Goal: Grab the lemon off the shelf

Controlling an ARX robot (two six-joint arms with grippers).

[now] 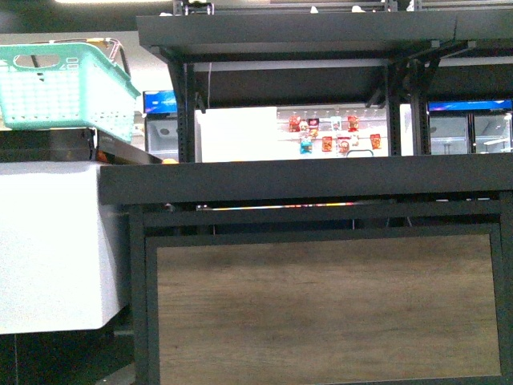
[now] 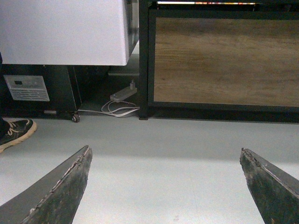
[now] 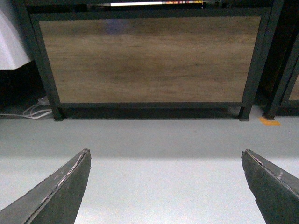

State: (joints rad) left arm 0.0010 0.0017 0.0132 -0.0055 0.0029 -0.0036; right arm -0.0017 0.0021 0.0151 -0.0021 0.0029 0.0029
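The black-framed shelf (image 1: 304, 183) carries a brown wood-grain panel (image 1: 329, 305), and the left gripper (image 2: 166, 186) and right gripper (image 3: 166, 186) point low toward it, jaws spread wide.

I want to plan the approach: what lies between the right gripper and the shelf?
Only bare grey floor, as the right wrist view shows. Nothing stands between the right gripper and the shelf.

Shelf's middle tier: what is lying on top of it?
The shelf tier is seen edge-on, so its top surface is hidden; no lemon shows. Only a small orange sliver peeks above its left end. Behind the gap hang snack packets.
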